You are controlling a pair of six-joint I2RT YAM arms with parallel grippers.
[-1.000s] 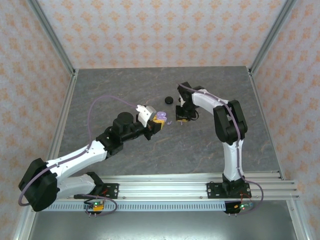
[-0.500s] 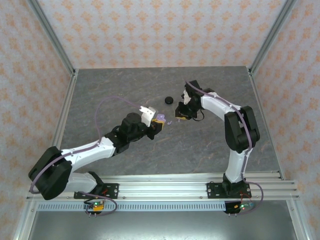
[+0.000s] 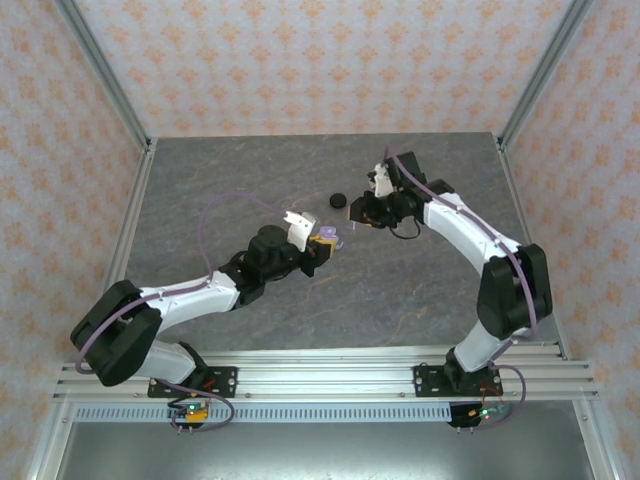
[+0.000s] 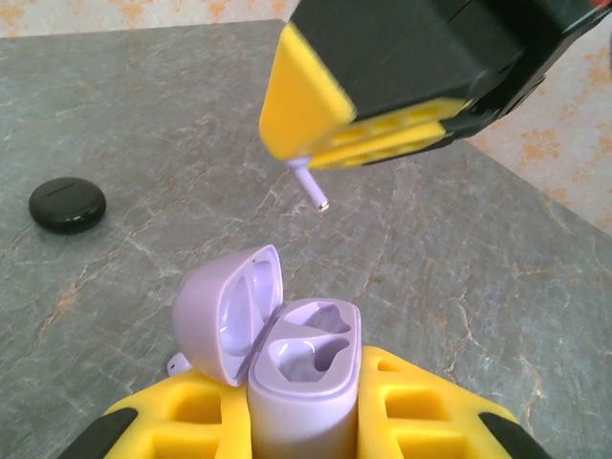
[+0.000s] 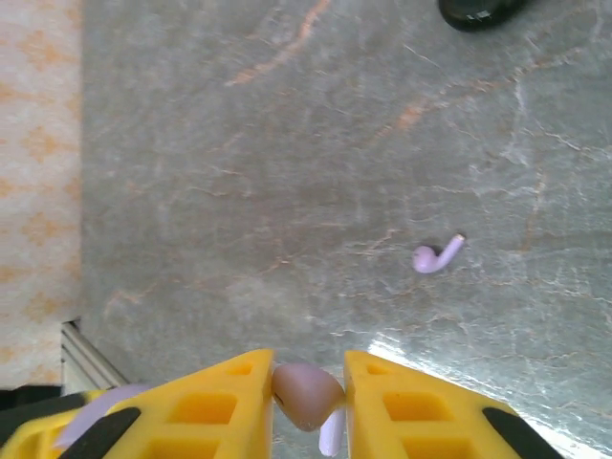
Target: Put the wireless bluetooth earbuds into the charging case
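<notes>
Our left hand (image 3: 317, 250) is clamped around the open lavender charging case (image 4: 301, 382), lid tipped back. Just above the case, our right hand (image 5: 308, 406) pinches a lavender earbud (image 4: 314, 187), stem down. We judge insertion is at hand: next, align the stem over an empty well and lower gently.

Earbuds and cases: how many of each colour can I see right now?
Lavender earbuds: 2, the held earbud in the right gripper and the loose earbud on the table
Lavender case: 1, open, in the left gripper
Black case: 1, on the table
Total: 4
</notes>
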